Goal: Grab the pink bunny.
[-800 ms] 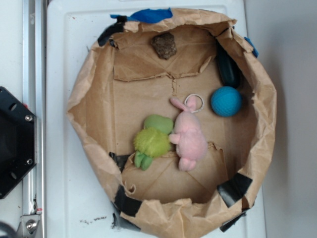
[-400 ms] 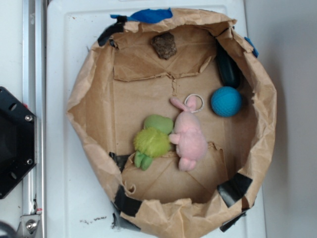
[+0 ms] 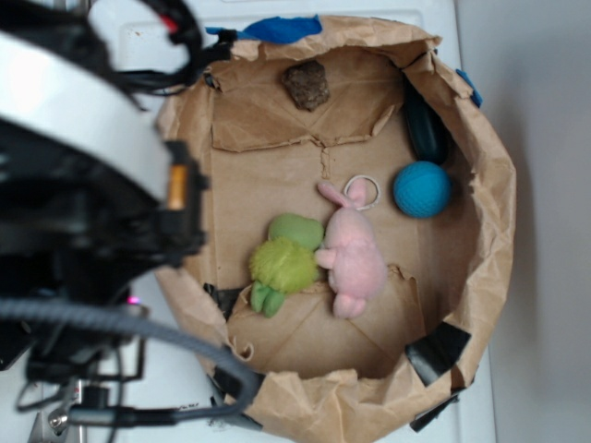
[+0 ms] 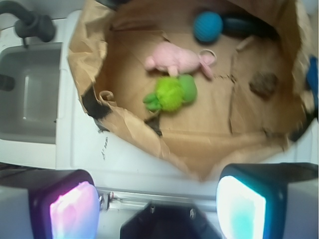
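Note:
The pink bunny (image 3: 351,254) (image 4: 174,59) lies on the floor of a torn brown paper bag (image 3: 494,185) (image 4: 149,134), with a white ring (image 3: 363,192) at its head. It touches a fuzzy green plush toy (image 3: 284,263) (image 4: 172,93). My arm (image 3: 92,221) looms large and blurred over the bag's left side, well away from the bunny. In the wrist view my gripper (image 4: 157,206) is open with nothing between its fingers, held above the white surface outside the bag's near rim.
A blue knitted ball (image 3: 422,189) (image 4: 208,26) sits near the bag's wall, beside a dark object (image 3: 426,125). A brown lump (image 3: 306,85) (image 4: 264,84) rests at one end. A grey sink (image 4: 30,94) and a metal rail (image 4: 149,201) lie outside the bag.
My arm has swung into the exterior view from the left and now covers the bag's left edge. The bunny and the other toys have not moved.

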Robot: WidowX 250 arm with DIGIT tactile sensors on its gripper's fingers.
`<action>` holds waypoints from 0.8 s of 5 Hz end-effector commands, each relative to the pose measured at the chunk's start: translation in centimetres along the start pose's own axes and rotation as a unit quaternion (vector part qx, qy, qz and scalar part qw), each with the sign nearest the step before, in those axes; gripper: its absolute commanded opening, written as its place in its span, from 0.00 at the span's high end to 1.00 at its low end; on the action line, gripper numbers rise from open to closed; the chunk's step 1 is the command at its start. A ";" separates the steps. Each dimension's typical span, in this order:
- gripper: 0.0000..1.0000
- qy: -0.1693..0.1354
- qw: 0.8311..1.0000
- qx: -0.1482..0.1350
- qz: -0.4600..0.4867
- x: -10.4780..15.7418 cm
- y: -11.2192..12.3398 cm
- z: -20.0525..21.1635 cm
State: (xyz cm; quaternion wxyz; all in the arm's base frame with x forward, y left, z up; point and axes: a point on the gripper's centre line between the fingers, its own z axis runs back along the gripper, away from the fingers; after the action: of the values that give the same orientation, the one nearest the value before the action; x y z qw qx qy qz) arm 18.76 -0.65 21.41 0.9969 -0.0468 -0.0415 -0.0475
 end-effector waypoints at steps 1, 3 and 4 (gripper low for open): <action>0.00 -0.012 0.997 -0.020 -0.080 1.8 0.2 -0.1; 0.00 -0.012 0.997 -0.020 -0.080 1.8 0.2 -0.1; 0.00 -0.013 0.994 -0.007 -0.108 3.8 1.3 -2.0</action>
State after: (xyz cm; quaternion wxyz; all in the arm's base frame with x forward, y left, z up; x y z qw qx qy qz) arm 22.33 -0.30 18.29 0.9844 -0.0565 -0.0316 -0.1638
